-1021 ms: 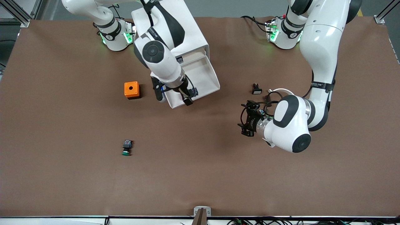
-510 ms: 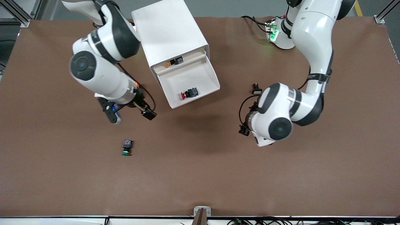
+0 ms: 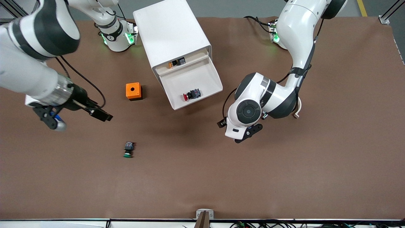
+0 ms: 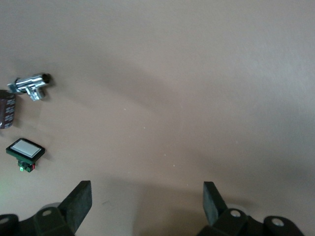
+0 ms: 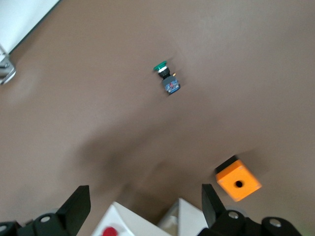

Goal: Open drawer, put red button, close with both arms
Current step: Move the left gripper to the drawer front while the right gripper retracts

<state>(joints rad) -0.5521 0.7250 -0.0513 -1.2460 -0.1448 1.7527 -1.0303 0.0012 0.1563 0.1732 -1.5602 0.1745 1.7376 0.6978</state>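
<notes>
Red button [image 3: 190, 94] lies in open drawer [image 3: 202, 74]; left gripper [image 4: 146, 206] and right gripper [image 5: 143, 206] gape empty. Next: push shut.

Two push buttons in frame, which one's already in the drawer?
The red button: it lies in the drawer that stands pulled open. The green-capped button sits on the bare table, nearer the front camera.

Orange square box with a round hole on top [image 3: 133, 91] sits on brown table cover [image 3: 202, 177], beside the white cabinet [image 3: 172, 34], toward the right arm's end. Green-capped push button with black body [image 3: 128, 149] lies on its side nearer the front camera than the box, well apart. Small white-faced rectangular switch [image 4: 25, 150] and shiny chrome metal fitting [image 4: 30, 84] lie near each other, apart.
</notes>
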